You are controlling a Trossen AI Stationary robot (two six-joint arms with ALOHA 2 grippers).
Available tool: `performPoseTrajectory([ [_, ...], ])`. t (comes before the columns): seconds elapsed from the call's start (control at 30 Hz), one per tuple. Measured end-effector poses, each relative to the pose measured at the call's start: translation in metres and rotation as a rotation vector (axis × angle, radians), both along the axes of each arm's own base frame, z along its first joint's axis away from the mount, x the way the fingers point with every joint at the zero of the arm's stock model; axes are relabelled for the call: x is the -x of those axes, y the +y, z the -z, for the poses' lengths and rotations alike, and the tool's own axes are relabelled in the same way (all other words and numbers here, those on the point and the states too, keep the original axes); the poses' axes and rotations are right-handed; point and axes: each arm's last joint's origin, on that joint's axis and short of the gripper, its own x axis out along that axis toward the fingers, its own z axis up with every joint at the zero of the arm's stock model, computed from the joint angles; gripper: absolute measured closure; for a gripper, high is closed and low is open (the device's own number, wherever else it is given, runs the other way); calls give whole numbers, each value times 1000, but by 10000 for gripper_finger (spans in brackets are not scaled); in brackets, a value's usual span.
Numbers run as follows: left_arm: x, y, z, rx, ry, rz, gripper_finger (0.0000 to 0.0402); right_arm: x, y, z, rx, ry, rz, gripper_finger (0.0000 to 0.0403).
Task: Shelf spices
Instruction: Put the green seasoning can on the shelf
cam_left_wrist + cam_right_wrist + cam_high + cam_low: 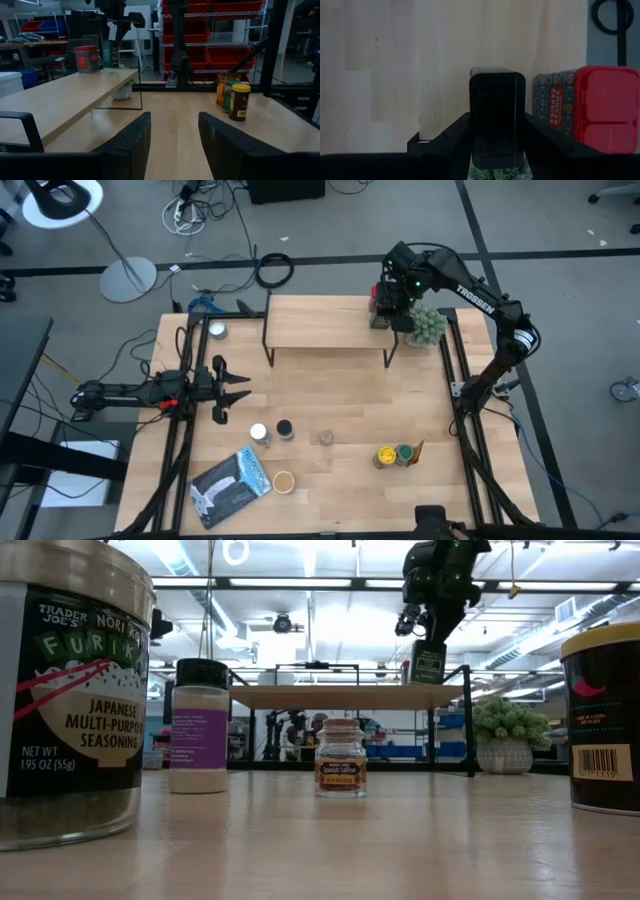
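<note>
Right claw [497, 131] sits over the right end of the shelf [325, 323], pointing down at a black-lidded tin [497, 117] that stands between its fingers. Fingers flank the tin's sides closely; whether they are pinching it or have just let go, I cannot tell. The low view shows the tin standing upright, its base at the shelf board, claw directly above it.

Key relation: the tin lies straight below the claw, long axis vertical, so any withdrawal should be straight up. Just beside it stands a red-lidded tin [587, 107] with a patterned blue and red body; near, seemingly not touching. A sideways drift toward it risks a knock. The fuzzy green plant [428, 326] stands just off the shelf's right end, under the arm.

Black-lidded tin: squared, dark, glossy lid; greenish label visible below it.

Left claw [235, 390] idles high over the surface on the left, fingers spread, holding nothing.

Remaining spices on the surface in front of the shelf: white-lidded and black-lidded jars [285, 430], a small clear jar [326, 438], a tan-lidded one [284, 480], a yellow and green pair [394, 455]. The pair lies nearer the right arm; the others nearer the left.
</note>
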Motion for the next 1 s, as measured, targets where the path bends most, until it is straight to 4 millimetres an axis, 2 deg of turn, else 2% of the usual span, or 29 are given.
performPoseTrajectory([
  [0.53, 0, 0, 0, 2, 0, -2, 232, 0, 0, -1, 8, -9, 7, 234],
  [0.8, 0, 0, 0, 2, 0, -1, 232, 10, 8, -15, 57, -35, 26, 236],
  [1.0, 0, 0, 0, 2, 0, -1, 232, 25, 24, -31, 24, -91, 153, 248],
])
